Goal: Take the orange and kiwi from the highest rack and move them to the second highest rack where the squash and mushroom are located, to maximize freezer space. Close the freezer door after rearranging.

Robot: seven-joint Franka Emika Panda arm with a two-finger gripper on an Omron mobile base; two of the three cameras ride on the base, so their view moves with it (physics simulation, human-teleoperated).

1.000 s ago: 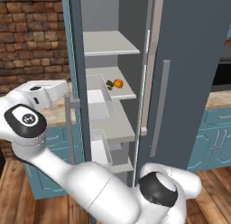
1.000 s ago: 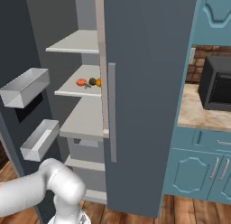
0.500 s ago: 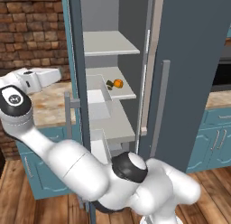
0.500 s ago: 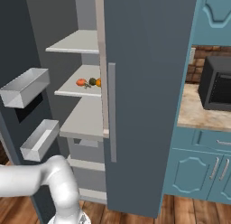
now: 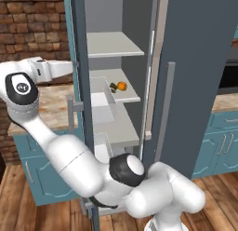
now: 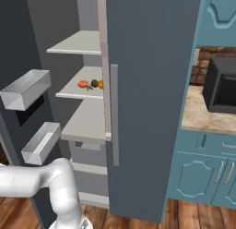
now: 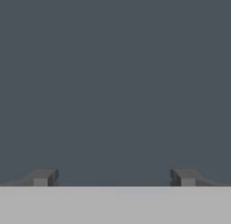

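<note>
The jaws stand wide apart facing the dark freezer door (image 7: 115,83), while the orange (image 5: 122,85) and the kiwi (image 6: 94,83) lie together on the second rack (image 6: 73,91).

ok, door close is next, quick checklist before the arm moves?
1. Top shelf free of fruit: ok, bare in both base views.
2. Orange on the second shelf: ok. The pieces beside it are too small to name: cannot tell.
3. Gripper empty: ok, fingertips wide apart with nothing between them.
4. Hand on the outer side of the door: ok, it faces a flat dark grey surface left of the door's edge.
5. Contact with the door: cannot tell.
6. Nothing sticking out past the shelves into the door's swing: ok.
</note>
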